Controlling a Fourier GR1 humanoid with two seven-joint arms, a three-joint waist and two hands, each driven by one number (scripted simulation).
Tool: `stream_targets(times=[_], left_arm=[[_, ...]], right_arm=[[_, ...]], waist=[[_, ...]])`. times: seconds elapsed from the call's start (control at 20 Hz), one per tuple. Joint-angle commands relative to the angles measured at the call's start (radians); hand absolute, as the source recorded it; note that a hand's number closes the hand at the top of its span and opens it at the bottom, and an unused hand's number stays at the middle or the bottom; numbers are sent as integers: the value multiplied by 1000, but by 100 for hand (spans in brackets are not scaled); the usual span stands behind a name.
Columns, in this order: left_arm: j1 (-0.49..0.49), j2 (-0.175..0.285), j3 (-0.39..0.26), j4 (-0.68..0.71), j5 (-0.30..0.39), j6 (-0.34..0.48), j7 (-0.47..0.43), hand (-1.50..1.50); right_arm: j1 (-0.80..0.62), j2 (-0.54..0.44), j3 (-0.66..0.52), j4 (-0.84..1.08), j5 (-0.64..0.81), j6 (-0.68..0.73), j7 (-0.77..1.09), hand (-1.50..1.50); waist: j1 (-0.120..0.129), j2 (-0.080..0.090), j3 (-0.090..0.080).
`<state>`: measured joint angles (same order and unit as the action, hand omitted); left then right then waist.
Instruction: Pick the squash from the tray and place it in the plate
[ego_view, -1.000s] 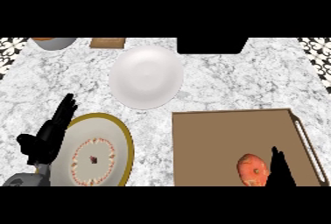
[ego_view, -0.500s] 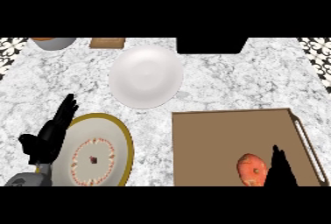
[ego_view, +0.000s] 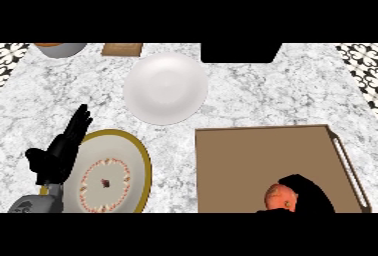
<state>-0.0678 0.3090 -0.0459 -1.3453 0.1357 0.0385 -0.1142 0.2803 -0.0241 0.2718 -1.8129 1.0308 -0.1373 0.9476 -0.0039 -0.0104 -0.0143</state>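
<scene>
At the tray's (ego_view: 251, 155) near edge, the right robot hand (ego_view: 311, 194) curls round the squash (ego_view: 278, 196); bare bench (ego_view: 173, 150) separates the tray from the gold-rimmed plate (ego_view: 142, 156), where the open left robot hand (ego_view: 59, 155) rests.

The tray (ego_view: 258, 155) sits on the desk (ego_view: 295, 95); the squash (ego_view: 279, 196) lies in the tray's near part; the near plate (ego_view: 103, 152) lies left of the tray; the far plate (ego_view: 166, 87) lies behind the tray, leftward.
</scene>
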Motion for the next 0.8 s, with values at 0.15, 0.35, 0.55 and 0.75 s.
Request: stream_targets(times=[0.15,0.35,0.55,0.75], left_arm=[[11,-14,-4,-34,-18,-7,20,0],[-25,-28,-26,1,-33,-15,-8,0],[-50,-4,2,26,-22,-31,-8,0],[-49,-11,16,49,-15,-39,-7,0]], right_arm=[[-122,-96,-78,120,-93,42,-154,150],[-309,-243,-91,206,-201,211,-362,150],[-443,-338,-102,358,-190,184,-599,150],[-546,-339,-139,493,-216,91,-797,150]], waist=[[13,11,15],[59,25,18],[48,23,17],[25,17,16]])
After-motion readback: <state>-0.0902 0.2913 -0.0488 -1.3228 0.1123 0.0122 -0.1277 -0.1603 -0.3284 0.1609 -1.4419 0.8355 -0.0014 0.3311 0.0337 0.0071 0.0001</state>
